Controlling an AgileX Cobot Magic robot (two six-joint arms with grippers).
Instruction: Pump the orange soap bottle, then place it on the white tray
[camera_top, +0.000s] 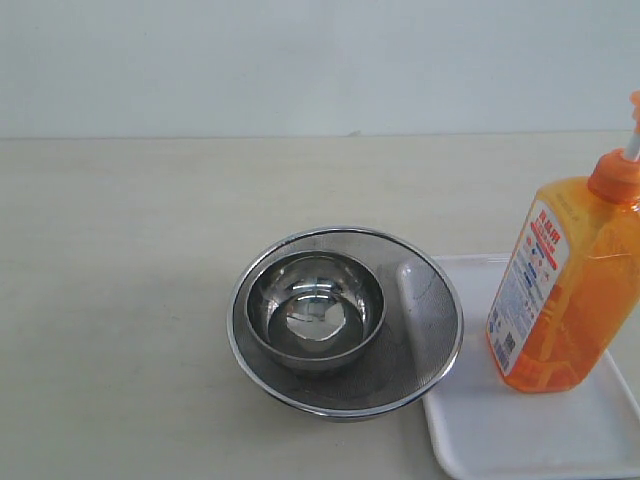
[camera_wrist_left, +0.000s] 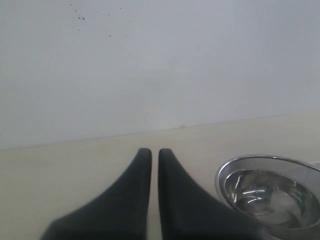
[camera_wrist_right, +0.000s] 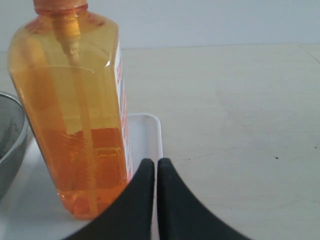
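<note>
Both claws pinched to a narrow slit, nothing between the tips: left claw (camera_wrist_left: 151, 152), right claw (camera_wrist_right: 150, 162). Neither one shows in the exterior view.

The bottle (camera_top: 565, 280) stands upright on the tray (camera_top: 520, 440), close in front of my right claw's tips and not touching them. So the placing looks done to me. Can't tell whether it got pumped; the pump top is cut off at the frame edge.

The strainer (camera_top: 430, 330) with the bowl (camera_top: 315, 310) inside sits ahead of my left claw, off to one side, well apart. The strainer's rim seems to overlap the tray's corner.

Risks as I judge them:
- The bottle is tall on a narrow base, so a brush from my right claw's shoulder on any swing could tip it off the tray.
- Pressing the pump off-centre would lean it over.
- A knock to the strainer could shove the tray and rock the bottle.
</note>
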